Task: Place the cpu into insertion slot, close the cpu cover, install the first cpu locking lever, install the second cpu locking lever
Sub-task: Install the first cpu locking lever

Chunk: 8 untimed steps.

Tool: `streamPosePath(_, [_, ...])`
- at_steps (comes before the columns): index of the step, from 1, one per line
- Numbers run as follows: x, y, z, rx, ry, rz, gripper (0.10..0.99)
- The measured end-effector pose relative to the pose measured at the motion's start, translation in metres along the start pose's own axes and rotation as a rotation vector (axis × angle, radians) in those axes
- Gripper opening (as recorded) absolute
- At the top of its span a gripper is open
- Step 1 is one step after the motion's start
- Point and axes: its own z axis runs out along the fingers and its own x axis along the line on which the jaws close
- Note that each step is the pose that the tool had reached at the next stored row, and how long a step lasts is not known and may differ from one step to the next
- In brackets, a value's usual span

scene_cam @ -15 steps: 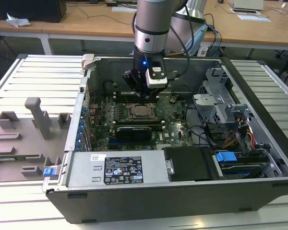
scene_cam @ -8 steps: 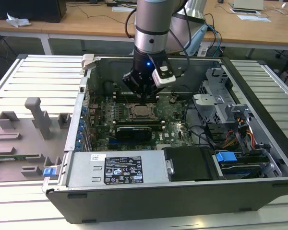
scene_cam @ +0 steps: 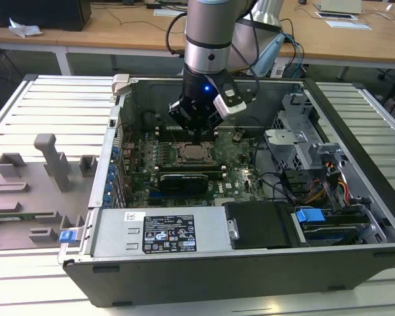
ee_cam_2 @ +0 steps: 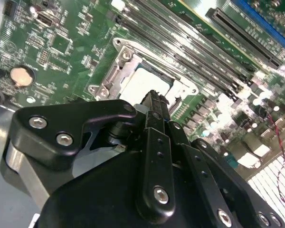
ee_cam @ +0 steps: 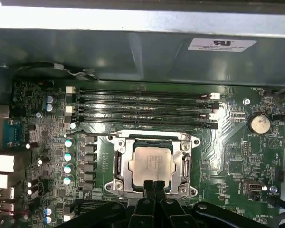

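Seemingly leaves only the locking steps, with cpu seated in the insertion slot under the lowered cpu cover, claw clenched empty at its edge

Silver cpu in insertion slot, cpu cover seemingly down

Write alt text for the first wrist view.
The silver cpu lies seated on the green motherboard, the cpu cover framing it flat. The gripper, fingers together, points at its near edge; long memory slots lie beyond.
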Motion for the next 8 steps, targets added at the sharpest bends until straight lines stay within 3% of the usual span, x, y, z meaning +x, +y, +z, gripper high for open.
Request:
streamPosePath(1, [-0.0001,0.0,0.0002,0.0,-0.0065,0.0,0.106])
streamPosePath(5, [-0.0001,0.0,0.0001,0.003,-0.0071,0.0,0.106])
streamPosePath(8, [0.0,0.0001,-0.0089,0.005,-0.0071,0.0,0.106])
